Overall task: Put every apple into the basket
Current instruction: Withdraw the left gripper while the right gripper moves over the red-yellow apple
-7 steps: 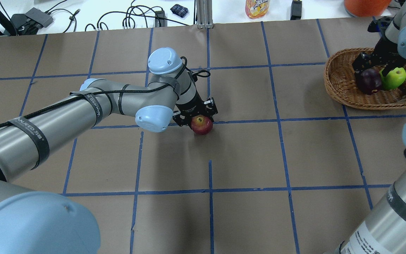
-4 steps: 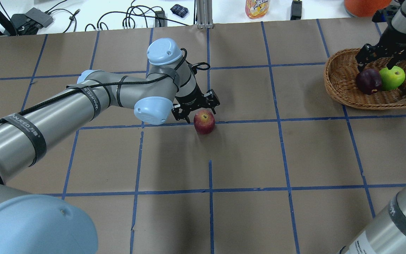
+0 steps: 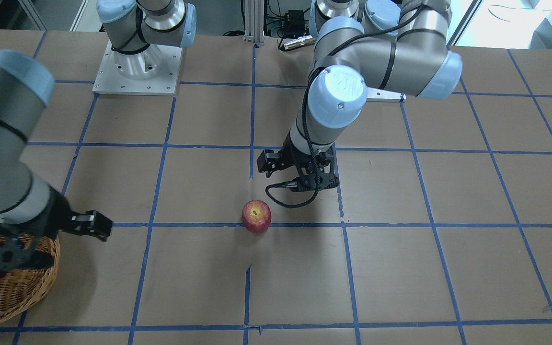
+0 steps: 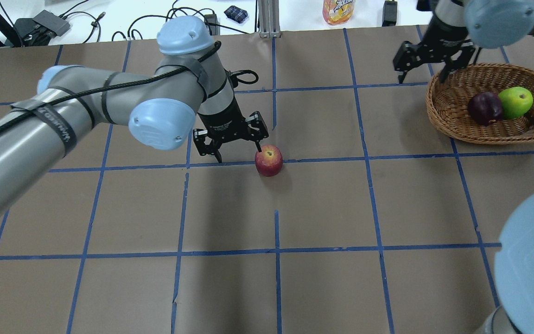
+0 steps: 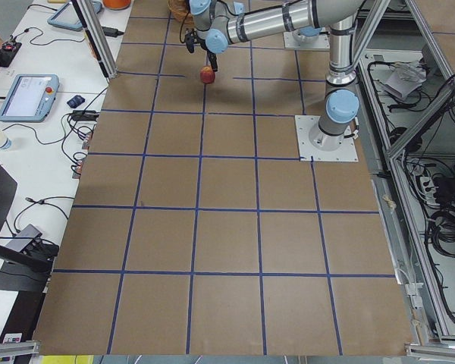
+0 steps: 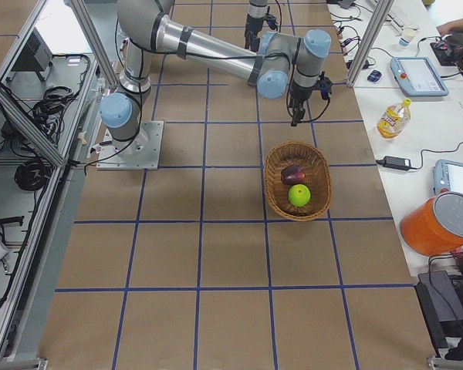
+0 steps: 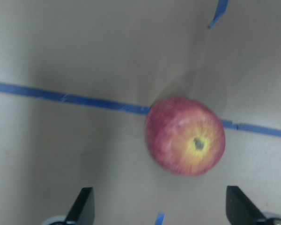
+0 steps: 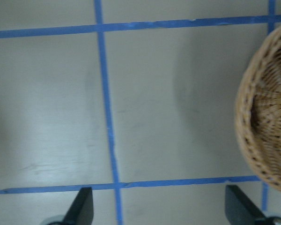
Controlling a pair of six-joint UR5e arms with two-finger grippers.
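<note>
The red apple with yellowish patches point(image 4: 268, 160) lies on the brown table on a blue tape line; it also shows in the left wrist view point(image 7: 185, 136) and the front view point(image 3: 256, 216). My left gripper point(image 4: 239, 152) is open and empty, just left of it and slightly above. The wicker basket point(image 4: 434, 111) at the far right holds the maroon apple point(image 4: 485, 108) and the green apple point(image 4: 516, 102). My right gripper point(image 4: 421, 74) is open and empty, above the table just outside the basket's far-left rim point(image 8: 264, 136).
A juice bottle point(image 4: 339, 10), an orange container point(image 4: 480, 7) and cables lie on the white bench beyond the table's far edge. Blue tape marks a grid on the table. The right arm's elbow point(image 4: 533, 260) fills the near right corner.
My left gripper has let go of the red apple, risen and shifted left. My right gripper has left the maroon apple in the basket and moved out past the rim.
</note>
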